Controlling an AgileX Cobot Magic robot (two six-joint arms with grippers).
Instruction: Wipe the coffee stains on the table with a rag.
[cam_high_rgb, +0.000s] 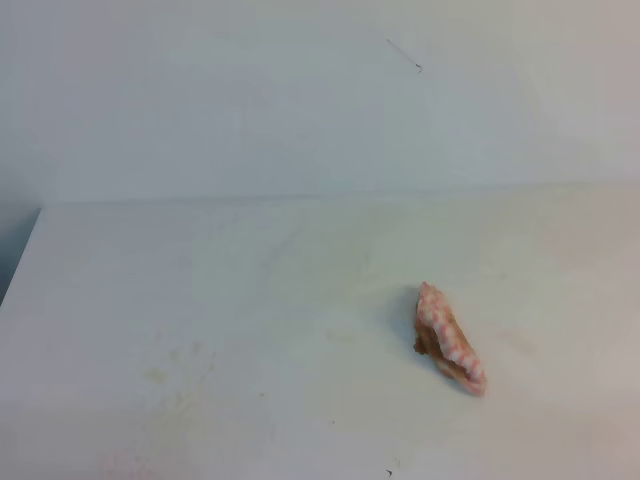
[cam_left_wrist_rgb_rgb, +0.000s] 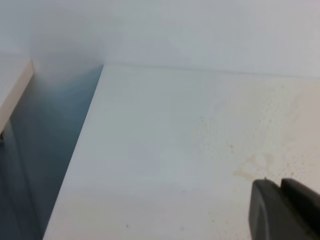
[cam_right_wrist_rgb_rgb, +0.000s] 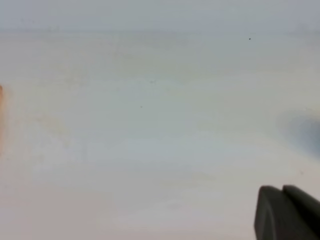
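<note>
From the exterior high view, the rag (cam_high_rgb: 450, 338) lies bunched on the table (cam_high_rgb: 250, 330), right of the middle and toward the near edge — a pink-and-white checked wad, longer than it is wide, slanting from upper left to lower right. A brownish patch shows on its left side. No puddle of coffee can be made out here; only faint yellowish specks (cam_high_rgb: 175, 365) mark the white top at lower left. Neither arm appears in this view.

In the left wrist view, the left gripper (cam_left_wrist_rgb_rgb: 286, 210) shows only as 2 dark finger tips in the lower right corner, lying close side by side with a thin seam between them; they appear pressed together with nothing between. Ahead is the table's left edge with a dark gap beside it, and pale yellowish smudges (cam_left_wrist_rgb_rgb: 255, 165) sit just beyond the tips.

In the right wrist view, the right gripper (cam_right_wrist_rgb_rgb: 287, 212) likewise fills the lower right corner — its 2 dark tips pressed together, holding nothing. The tabletop ahead is blurred. A thin orange sliver (cam_right_wrist_rgb_rgb: 1, 97) touches the left border; I cannot tell what it is.
</note>
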